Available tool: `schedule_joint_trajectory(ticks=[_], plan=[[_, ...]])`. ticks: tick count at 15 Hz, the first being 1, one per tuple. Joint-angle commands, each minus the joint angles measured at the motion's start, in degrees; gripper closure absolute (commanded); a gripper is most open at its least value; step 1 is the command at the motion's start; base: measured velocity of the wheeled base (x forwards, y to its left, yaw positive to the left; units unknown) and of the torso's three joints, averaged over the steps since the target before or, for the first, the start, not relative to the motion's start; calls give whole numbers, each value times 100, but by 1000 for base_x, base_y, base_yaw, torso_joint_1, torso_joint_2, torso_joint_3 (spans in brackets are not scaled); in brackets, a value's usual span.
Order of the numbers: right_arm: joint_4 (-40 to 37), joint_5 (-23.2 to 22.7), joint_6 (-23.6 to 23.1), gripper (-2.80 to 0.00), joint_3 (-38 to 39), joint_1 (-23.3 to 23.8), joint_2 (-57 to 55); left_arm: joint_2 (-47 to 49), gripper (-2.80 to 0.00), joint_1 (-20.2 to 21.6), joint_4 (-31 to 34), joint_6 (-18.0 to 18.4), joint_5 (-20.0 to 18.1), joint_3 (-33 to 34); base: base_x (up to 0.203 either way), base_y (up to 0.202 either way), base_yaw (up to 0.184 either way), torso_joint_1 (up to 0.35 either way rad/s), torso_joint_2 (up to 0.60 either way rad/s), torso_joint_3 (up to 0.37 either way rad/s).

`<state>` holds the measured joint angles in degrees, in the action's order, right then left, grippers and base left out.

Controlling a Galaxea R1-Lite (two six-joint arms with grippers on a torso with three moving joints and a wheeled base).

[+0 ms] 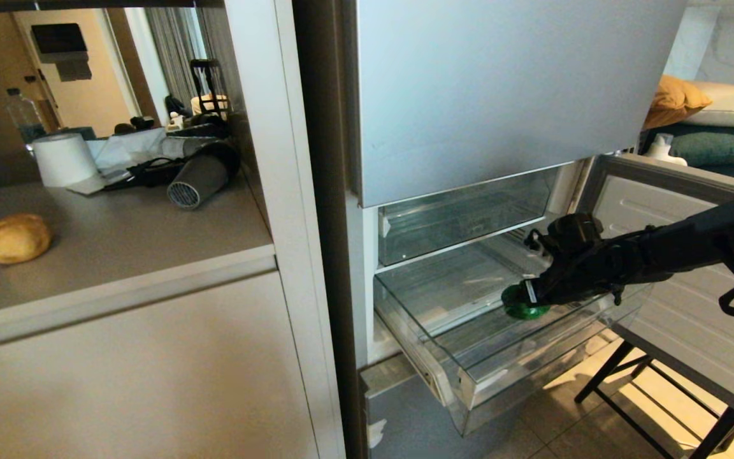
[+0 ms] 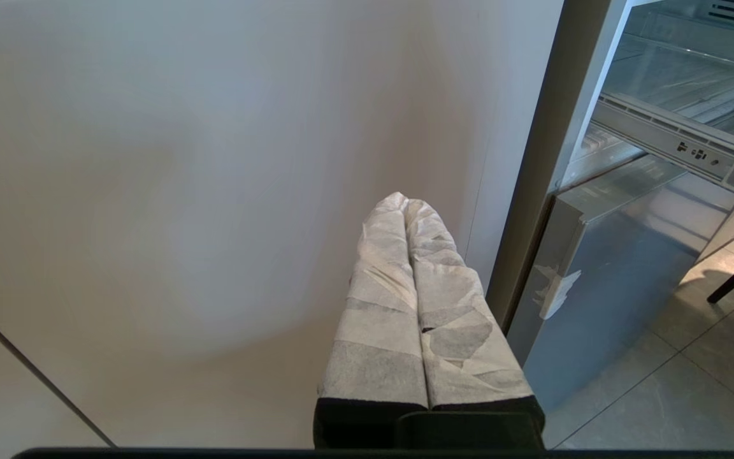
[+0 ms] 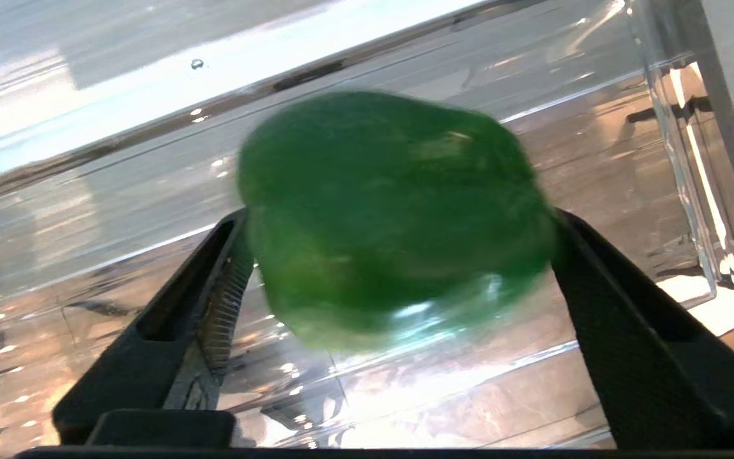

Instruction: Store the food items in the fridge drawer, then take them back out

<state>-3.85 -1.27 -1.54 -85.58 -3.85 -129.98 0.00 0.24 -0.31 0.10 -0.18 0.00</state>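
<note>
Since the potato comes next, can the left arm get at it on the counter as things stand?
Probably yes: the potato lies alone near the counter edge. The left gripper hangs shut, low before the cabinet front, so it must rise first.

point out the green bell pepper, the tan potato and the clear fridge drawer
glossy green bell pepper (image 3: 392,217), right wrist view, its middle
roundish tan potato (image 1: 16,238), head view, its top
clear plastic fridge drawer (image 1: 469,382), head view, front wall
</note>
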Motion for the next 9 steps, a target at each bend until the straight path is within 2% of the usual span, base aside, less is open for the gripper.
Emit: schedule_joint_trajectory(ticks=[1, 9], plan=[[-1, -5, 4, -280, 6, -1, -27, 0, 0, 2, -4, -1, 1, 18, 0, 0, 0, 0, 0, 0], [-1, 4, 14, -280, 31, -35, 200, 0, 0, 2, -4, -1, 1, 18, 0, 0, 0, 0, 0, 0]])
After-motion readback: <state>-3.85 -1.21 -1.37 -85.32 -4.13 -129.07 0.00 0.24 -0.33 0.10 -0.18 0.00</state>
